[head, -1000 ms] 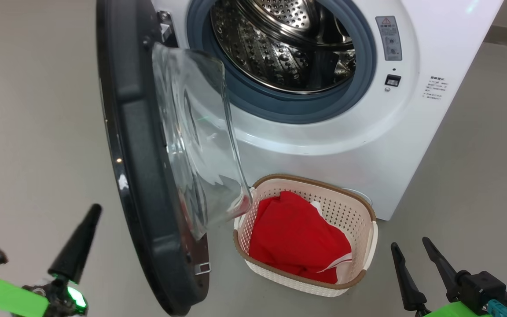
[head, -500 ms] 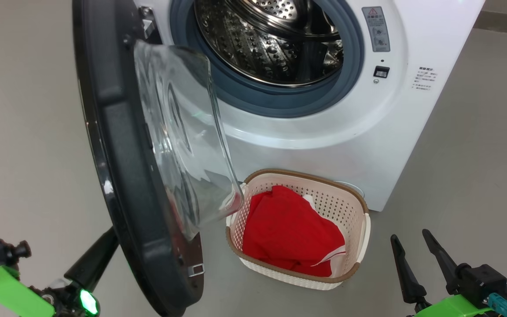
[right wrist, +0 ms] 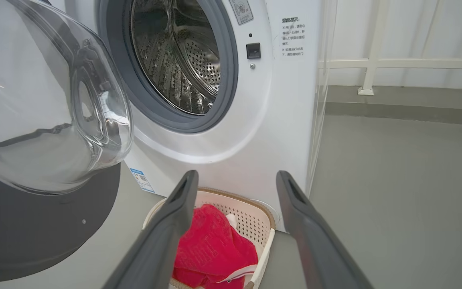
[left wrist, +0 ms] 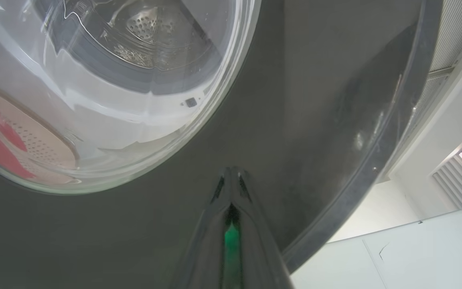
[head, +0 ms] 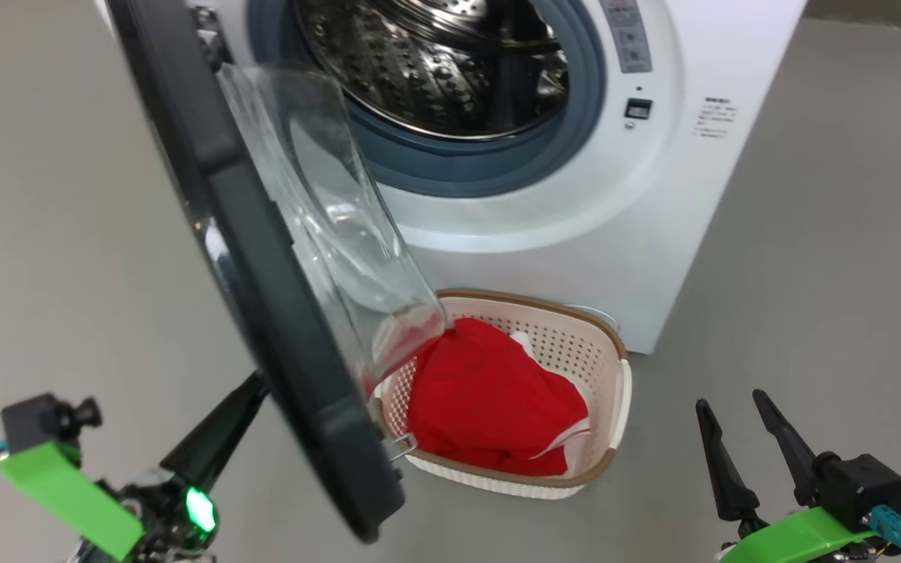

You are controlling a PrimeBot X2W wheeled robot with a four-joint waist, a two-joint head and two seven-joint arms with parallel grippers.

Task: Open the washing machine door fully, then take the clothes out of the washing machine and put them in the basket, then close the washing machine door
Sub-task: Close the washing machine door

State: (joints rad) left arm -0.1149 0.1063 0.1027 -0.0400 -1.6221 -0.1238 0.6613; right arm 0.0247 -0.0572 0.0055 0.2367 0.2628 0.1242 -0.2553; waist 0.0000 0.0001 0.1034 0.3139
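On the grey floor [head: 810, 274] at the foot of the white washing machine [head: 654, 234], the cream perforated basket [head: 621, 391] holds the red clothes [head: 489, 399], with white trim showing at their near edge. The washing machine door [head: 263, 258] stands open, hinged at the machine's left and angled out over the basket's left rim, its clear glass bowl facing the steel drum [head: 435, 70]. The left gripper [left wrist: 231, 176], jaws pressed together and holding nothing, has its tips right at the door's glossy black outer face, beside the glass window. The right gripper [head: 730, 400] hangs to the basket's right, well apart from it, jaws spread wide and empty, pointing toward the machine's front.
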